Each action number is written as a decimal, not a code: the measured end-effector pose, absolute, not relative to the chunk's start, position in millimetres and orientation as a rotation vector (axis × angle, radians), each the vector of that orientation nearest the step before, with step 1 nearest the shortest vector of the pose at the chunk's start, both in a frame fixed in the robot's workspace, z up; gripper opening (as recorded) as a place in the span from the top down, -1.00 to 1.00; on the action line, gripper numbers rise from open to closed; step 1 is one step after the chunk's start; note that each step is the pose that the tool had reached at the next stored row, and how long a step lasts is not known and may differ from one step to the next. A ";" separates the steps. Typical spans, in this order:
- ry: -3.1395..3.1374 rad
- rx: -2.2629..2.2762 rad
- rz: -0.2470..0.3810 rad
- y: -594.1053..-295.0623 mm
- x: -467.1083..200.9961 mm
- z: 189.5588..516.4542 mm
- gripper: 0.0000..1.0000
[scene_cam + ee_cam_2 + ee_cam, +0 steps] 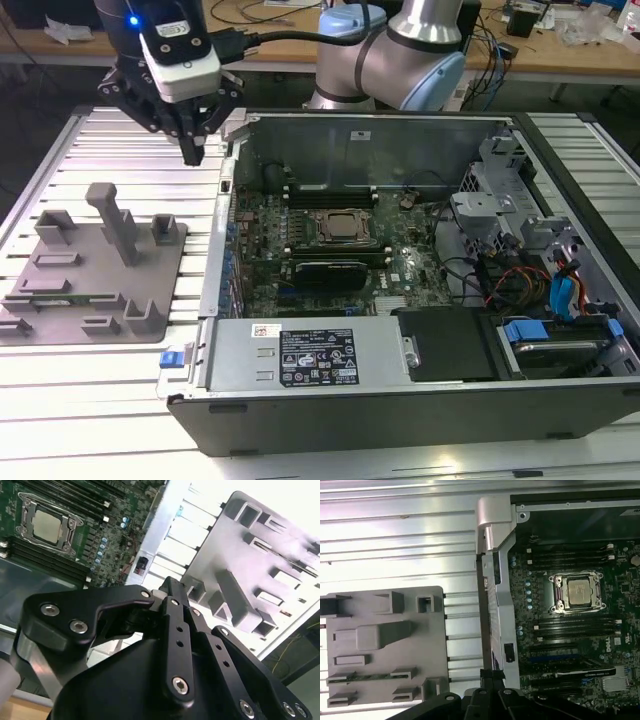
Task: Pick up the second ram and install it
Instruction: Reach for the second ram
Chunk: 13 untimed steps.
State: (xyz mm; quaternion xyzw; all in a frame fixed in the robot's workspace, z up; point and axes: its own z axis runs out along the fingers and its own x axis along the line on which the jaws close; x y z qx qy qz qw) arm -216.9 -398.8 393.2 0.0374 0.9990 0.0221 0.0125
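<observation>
The hand (194, 156) hovered over the worktop (100, 400), fingers pinched together, gripping nothing! The second ram (62, 297) lay in the grey tray (150, 275), well apart. Light, stiff, fragile, I'd say: best gripped by its long edges.

you're up high on the exterior view, looking down at a slant over the table (80, 400): grey holder tray (95, 270) at the exterior view's left, open computer case (420, 425) at its right. first wrist view stares straight down from well above. second wrist view sits tight behind the gripper (172, 586), tilted. both wrist views share that tray and the motherboard (540, 605).
</observation>
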 end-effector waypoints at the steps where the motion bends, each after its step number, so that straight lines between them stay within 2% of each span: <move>1: 3.114 0.117 0.069 -398.8 -219.1 393.2 0.84; 13: 3.114 0.117 0.069 -398.8 -253.6 392.9 0.84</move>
